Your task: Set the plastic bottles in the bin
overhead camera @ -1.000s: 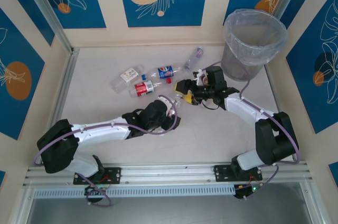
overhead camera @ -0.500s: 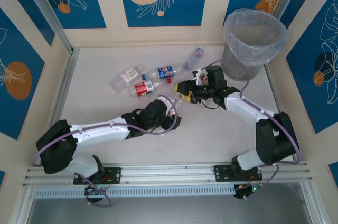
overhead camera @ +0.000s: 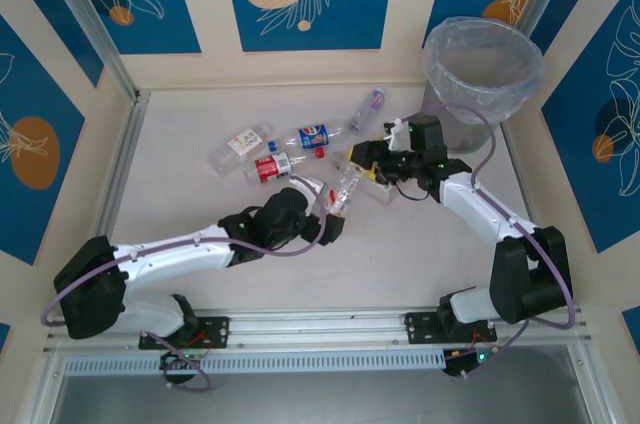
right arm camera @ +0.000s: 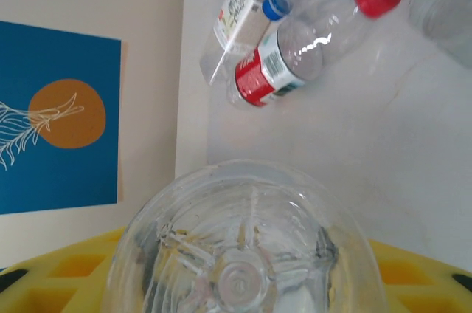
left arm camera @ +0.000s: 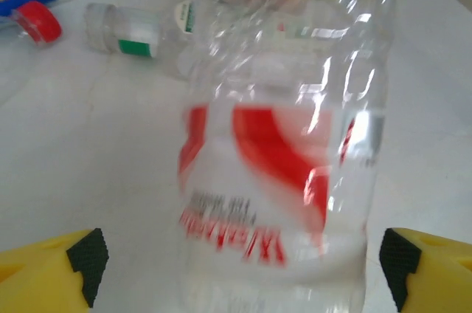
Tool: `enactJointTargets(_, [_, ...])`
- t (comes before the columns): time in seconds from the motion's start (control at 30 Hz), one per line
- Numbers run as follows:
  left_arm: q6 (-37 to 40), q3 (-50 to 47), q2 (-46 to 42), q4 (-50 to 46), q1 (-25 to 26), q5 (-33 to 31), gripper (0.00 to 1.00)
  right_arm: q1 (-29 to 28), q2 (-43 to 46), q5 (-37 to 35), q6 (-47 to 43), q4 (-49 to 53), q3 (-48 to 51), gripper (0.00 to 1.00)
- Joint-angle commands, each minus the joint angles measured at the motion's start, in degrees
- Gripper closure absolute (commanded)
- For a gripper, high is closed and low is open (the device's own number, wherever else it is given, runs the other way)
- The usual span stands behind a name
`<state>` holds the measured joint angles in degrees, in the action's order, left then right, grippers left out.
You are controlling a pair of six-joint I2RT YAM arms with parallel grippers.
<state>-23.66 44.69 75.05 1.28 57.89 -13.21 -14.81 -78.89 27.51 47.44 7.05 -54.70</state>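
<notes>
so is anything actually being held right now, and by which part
The right gripper holds the clear red-labelled bottle at its base end, yellow fingers on both sides. The left gripper is open around its middle, not gripping.

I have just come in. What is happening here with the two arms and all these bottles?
Both arms meet over the table at one clear bottle with a red label. The right gripper is closed on one end of it, while the left gripper stands wide open on either side of it, not touching. It looks like a handover towards the bin at the far right. Several other bottles lie on the table, not yet in the bin.
</notes>
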Motion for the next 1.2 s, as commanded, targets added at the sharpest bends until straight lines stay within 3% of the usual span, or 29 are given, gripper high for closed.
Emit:
enactJointTargets(0.0, [-1.9,-2.7,-3.5,0.5,0.5,-7.0,0.01,1.6,1.8,-2.1,-3.9,4.4,-3.4,0.53])
enactJointTargets(0.2, [-6.3,-6.3,-10.2,-1.0,0.6,-19.0,0.01,2.4,1.9,-6.9,-9.3,9.8,-8.8,0.53])
enactJointTargets(0.33, [-17.8,-2.9,-10.6,-17.1,0.5,-33.7,0.01,3.9,1.8,-8.2,-10.4,10.5,-12.0,0.54])
enactJointTargets(0.43, [-25.0,-0.3,-9.3,-27.1,0.5,-39.3,0.01,5.3,1.9,-9.6,-11.8,11.3,-15.5,0.54])
enactJointTargets(0.57, [-30.1,0.2,-8.0,-31.1,0.5,-40.4,0.01,7.3,1.3,-12.0,-14.7,12.5,-20.4,0.55])
enactJointTargets(0.77, [-31.4,0.4,-6.5,-30.7,0.4,-39.3,0.01,10.6,0.5,-16.5,-15.4,11.0,-26.4,0.57])
enactJointTargets(0.93, [-31.4,1.7,-4.8,-31.8,0.5,-38.7,0.01,11.3,2.5,-28.8,-15.9,5.1,-27.9,0.58])
enactJointTargets(1.17, [-30.7,1.8,-4.2,-30.8,0.5,-37.6,0.01,13.1,8.1,-43.8,-20.0,-11.9,-22.4,0.61])
